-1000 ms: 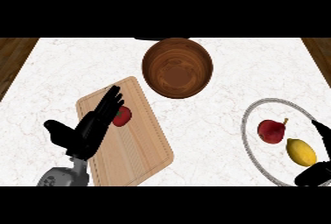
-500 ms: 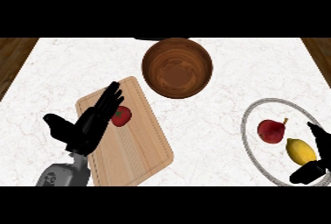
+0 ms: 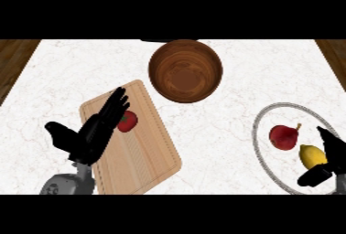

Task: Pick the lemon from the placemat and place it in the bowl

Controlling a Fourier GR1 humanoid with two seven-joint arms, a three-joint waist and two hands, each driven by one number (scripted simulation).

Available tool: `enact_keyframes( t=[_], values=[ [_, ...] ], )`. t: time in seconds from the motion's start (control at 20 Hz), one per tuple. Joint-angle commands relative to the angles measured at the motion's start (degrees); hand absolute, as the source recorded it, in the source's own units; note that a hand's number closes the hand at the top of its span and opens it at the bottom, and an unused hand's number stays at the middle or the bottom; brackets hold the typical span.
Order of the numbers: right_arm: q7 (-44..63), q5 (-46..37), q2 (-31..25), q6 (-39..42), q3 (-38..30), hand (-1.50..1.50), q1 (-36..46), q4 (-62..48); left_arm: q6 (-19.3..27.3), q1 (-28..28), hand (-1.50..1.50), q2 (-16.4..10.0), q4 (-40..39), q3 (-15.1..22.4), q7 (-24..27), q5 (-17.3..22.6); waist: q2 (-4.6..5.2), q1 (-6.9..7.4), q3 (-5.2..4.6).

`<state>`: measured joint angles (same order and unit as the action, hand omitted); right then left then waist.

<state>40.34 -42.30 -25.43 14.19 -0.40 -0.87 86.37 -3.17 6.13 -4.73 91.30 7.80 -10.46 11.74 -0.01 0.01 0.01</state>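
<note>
The worry is all at the right, on the plate (image 3: 273, 165). A red fruit (image 3: 283, 136) with a stem lies just left of the lemon (image 3: 311, 155), near it and maybe touching; I can't tell. If I close crookedly, the lemon could roll left into that fruit and push it toward the rim. My right hand (image 3: 332, 150) sits at the lemon's right side, fingers up past it and almost straight, thumb below it at the near side. So I bracket the lemon but have not closed on it. It is smooth and oval, and I judge it could squirt out toward the far side when thumb and fingers meet. My hand is also partly cut off by the right edge, so I can't see how much of the lemon it covers. Lifting too low could catch the rim on the way out.

Elsewhere, my left hand (image 3: 91, 135) is open and at rest, fingers straight, over the left edge of the board (image 3: 145, 160). A small red fruit (image 3: 127, 121) on the board lies at its fingertips. The bowl (image 3: 186, 71) stands far and centre, well apart from the plate, just beyond the board's far corner. Only bare counter (image 3: 226, 132) lies between plate and bowl, so nothing blocks the carry.
</note>
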Motion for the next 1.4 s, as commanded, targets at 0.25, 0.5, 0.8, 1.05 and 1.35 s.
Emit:
enact_keyframes(
  t=[0.25, 0.5, 0.8, 1.05, 1.35],
  values=[
    [-5.77, -4.53, 3.58, -4.01, -2.86, -1.50, -0.76, -4.73, -4.04, -1.31, 0.00, -0.04, -2.28, -2.92, 2.91, 0.32, 0.00, -0.06, -0.02],
    [-14.08, -6.24, 3.42, -8.06, -3.04, 1.50, 3.67, -12.55, -3.83, 0.25, 0.00, 0.67, -2.27, -3.33, 1.40, 0.26, 0.02, 0.07, 0.00],
    [-17.02, -7.86, 3.11, -7.02, -3.62, 1.50, 1.48, -10.58, -1.72, 1.06, 0.00, 2.96, -1.33, -1.95, -0.74, -1.85, 0.00, -0.03, -0.01],
    [-15.37, -12.09, 5.98, -9.85, -0.26, 1.50, -0.03, -9.04, -2.97, -1.50, 0.00, 1.48, 0.85, -2.28, 0.60, -2.53, -0.03, -0.02, -0.02],
    [-3.20, -21.32, 18.75, -5.83, 15.25, 1.50, 9.71, -4.11, -4.05, 1.33, 0.00, 1.60, -1.07, -1.83, 0.13, -1.96, 0.19, 2.77, -0.18]
  ],
)
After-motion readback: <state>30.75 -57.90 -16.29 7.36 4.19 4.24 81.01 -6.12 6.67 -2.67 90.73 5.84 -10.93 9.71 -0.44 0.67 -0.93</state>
